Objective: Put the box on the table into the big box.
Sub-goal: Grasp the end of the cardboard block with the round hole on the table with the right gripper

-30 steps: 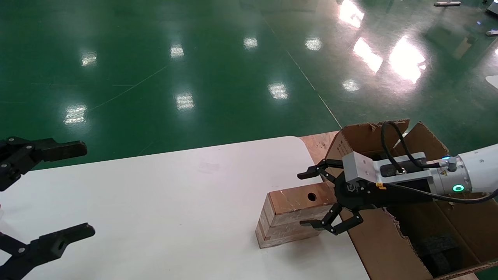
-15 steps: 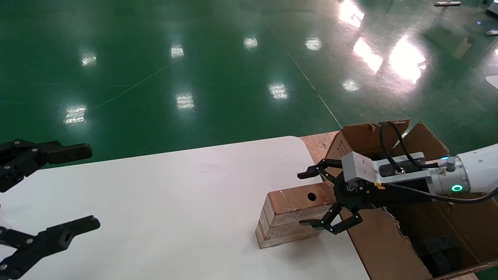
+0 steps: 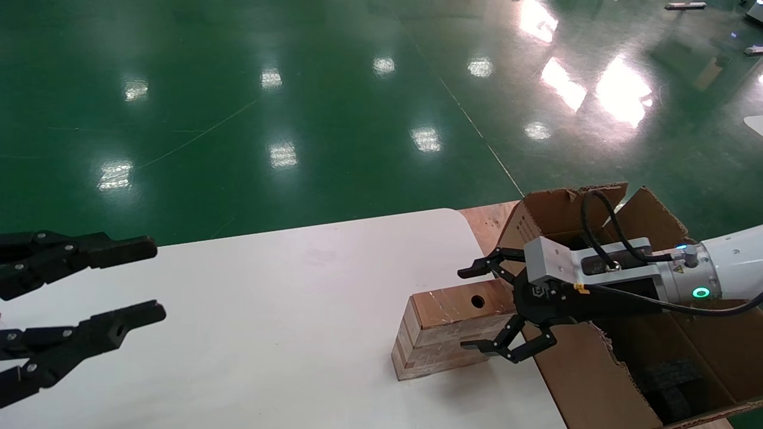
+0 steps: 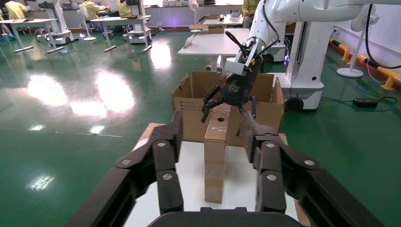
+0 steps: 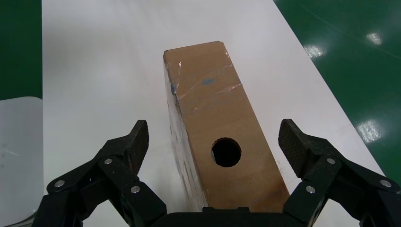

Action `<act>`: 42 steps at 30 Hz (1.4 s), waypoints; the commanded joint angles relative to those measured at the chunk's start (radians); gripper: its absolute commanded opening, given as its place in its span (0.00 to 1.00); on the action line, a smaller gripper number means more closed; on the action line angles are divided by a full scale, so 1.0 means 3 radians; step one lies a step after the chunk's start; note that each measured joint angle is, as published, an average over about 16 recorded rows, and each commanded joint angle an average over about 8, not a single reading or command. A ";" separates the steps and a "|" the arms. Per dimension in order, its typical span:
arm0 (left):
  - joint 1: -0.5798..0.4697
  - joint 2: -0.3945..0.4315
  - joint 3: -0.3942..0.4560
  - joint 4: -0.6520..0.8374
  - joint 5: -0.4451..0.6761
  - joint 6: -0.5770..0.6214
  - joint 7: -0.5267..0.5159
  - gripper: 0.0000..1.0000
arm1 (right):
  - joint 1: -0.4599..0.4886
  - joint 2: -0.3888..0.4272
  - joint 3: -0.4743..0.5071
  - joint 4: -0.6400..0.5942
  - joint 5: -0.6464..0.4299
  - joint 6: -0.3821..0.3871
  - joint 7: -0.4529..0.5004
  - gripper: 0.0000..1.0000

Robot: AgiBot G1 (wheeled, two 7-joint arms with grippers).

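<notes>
The box stands on the table in the lower centre-right of the head view, its holed brown face up and its pale layered side toward the camera, in the same spot as a second ago. The right gripper straddles its right end, fingers spread wide, one above the far edge and one beside the near side, with no grip on it; the right wrist view shows a gap on both sides. It has barely moved. Just right of the box, the big box sits with ragged flaps open, its near wall close to the table's right edge. The left gripper, at the left edge of the frame, has reached further in and its fingers have narrowed, though open and empty. Between it and the box lies wide bare tabletop.
</notes>
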 commanded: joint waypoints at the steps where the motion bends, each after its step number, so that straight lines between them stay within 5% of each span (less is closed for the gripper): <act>1: 0.0000 0.0000 0.0000 0.0000 0.0000 0.0000 0.0000 0.00 | 0.0002 0.0001 -0.0005 -0.0003 0.0001 -0.0001 -0.0002 0.63; 6: 0.0000 0.0000 0.0000 0.0000 0.0000 0.0000 0.0000 0.00 | 0.0002 0.0001 -0.0002 -0.0001 0.0001 -0.0001 -0.0002 0.01; 42: 0.0000 0.0000 0.0000 0.0000 0.0000 0.0000 0.0000 0.00 | 0.0005 -0.0001 0.0003 0.0034 0.0007 0.0000 0.0029 0.00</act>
